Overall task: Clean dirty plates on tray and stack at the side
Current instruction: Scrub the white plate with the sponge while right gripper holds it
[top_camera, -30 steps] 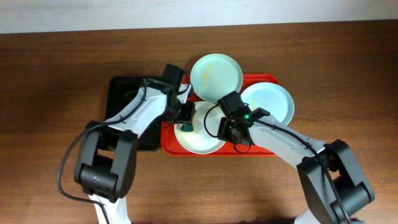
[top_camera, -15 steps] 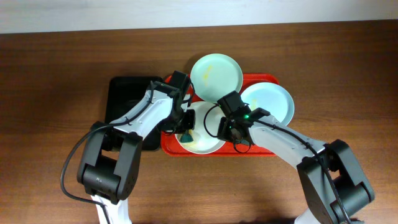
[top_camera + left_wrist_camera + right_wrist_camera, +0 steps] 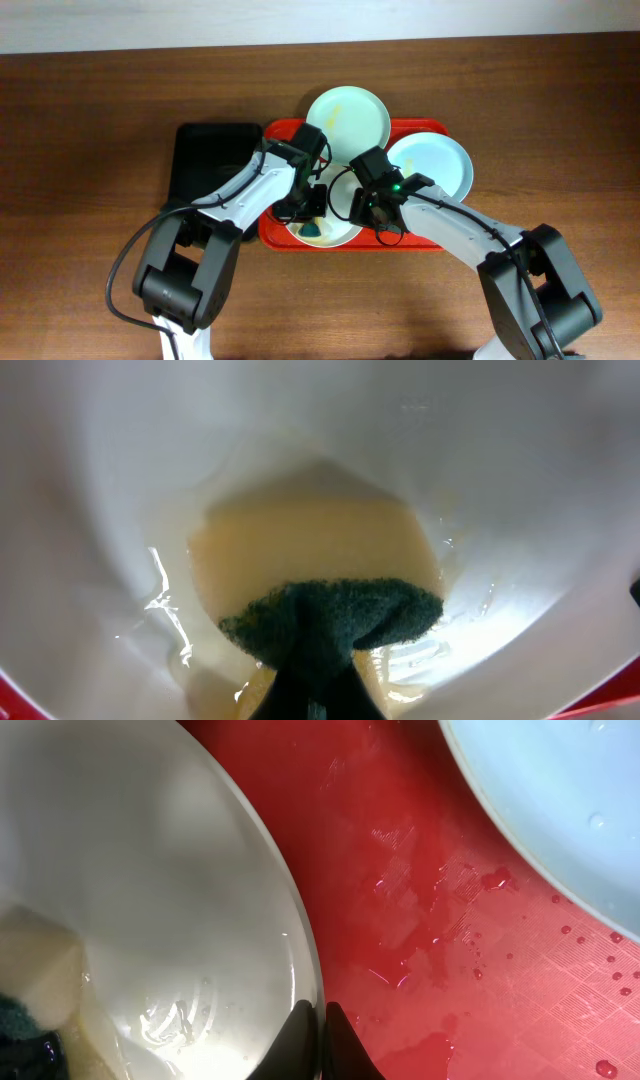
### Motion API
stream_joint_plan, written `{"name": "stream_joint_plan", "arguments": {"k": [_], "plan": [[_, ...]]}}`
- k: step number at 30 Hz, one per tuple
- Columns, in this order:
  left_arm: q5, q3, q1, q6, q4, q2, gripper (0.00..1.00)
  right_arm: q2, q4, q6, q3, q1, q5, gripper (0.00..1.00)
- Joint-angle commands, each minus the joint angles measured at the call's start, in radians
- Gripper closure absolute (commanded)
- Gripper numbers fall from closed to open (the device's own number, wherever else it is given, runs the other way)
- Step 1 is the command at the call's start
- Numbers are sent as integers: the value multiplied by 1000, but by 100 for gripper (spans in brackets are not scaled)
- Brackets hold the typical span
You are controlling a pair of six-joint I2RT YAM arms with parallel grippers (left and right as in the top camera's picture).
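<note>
1. The red tray (image 3: 275,238) sits mid-table, nearer the far edge. A black tray (image 3: 205,165) lies just beside it on the left-edge side.
2. The white plate (image 3: 335,235) lies in the tray's near-left part. The mint green plate (image 3: 347,122) overhangs the tray's far rim, and the light blue plate (image 3: 435,165) is toward the right edge.
3. The left claw (image 3: 310,218) is clenched on a green scouring sponge (image 3: 330,615). It presses the sponge into the white plate's well, against a wet yellow smear (image 3: 310,545).
4. The right claw (image 3: 320,1035) is pinched onto the white plate's rim on the side facing the blue plate. Judged purpose: to brace the plate so it cannot slide or spin under the scrubbing.
5. Water droplets show on the tray floor and the blue plate.
6. Judgement: the task is at an early stage. The white plate is under cleaning, the mint plate shows faint yellow marks, and no plate is stacked at the side yet.
</note>
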State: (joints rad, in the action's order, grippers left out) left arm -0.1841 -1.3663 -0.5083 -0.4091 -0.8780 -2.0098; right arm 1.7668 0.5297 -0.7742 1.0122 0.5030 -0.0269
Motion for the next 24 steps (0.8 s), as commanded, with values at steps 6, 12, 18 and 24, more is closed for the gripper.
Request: {"name": "stream_joint_plan", "arguments": {"k": [6, 12, 18, 24], "plan": [[186, 48, -8, -24, 72, 11, 100, 2, 5, 10, -12, 7, -13, 96], [233, 47, 19, 19, 115, 11, 100, 2, 5, 10, -12, 7, -13, 96], [233, 47, 65, 22, 161, 11, 100, 2, 5, 10, -12, 7, -13, 96], [233, 44, 97, 45, 199, 11, 100, 2, 4, 10, -12, 7, -13, 96]]}}
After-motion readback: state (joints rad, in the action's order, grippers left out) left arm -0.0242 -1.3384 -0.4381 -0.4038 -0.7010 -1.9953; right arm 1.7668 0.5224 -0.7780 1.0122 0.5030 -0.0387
